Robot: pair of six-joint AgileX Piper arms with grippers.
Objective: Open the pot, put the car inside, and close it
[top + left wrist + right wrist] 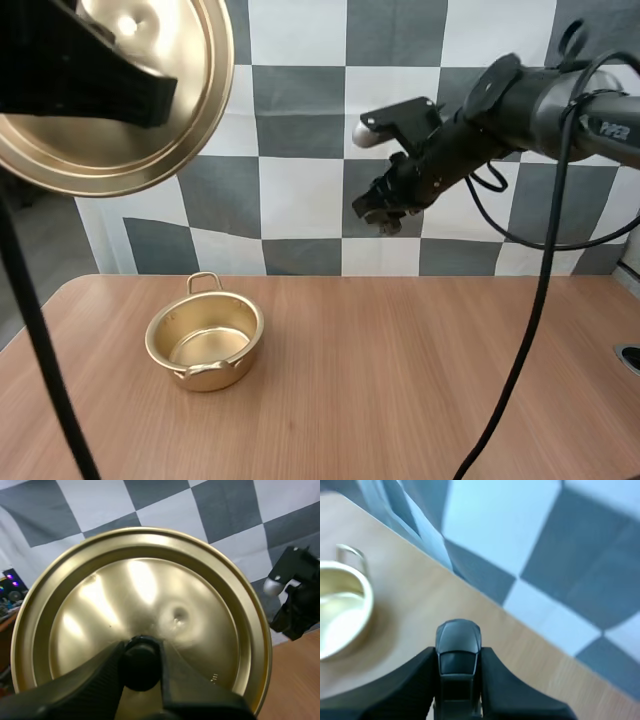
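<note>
Two loads hang aloft: left gripper (141, 652) clamps the lid (150, 590), right gripper (459, 652) the car (458, 635), pot (252, 345) uncovered below.

Glossy dark-grey right arm (545, 100), white PiPER lettering (615, 128), matte black right end effector (386, 220).

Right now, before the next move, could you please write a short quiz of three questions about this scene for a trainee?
1. True or false: the lid sits on the pot.
2. What does the right gripper hold above the table?
A. a toy car
B. a bunch of grapes
C. nothing
3. Fill in the word: the left gripper holds the lid by its black ____.

Key: 1 false, the lid is raised high and the pot stands open and empty; 2 A; 3 knob.
</note>
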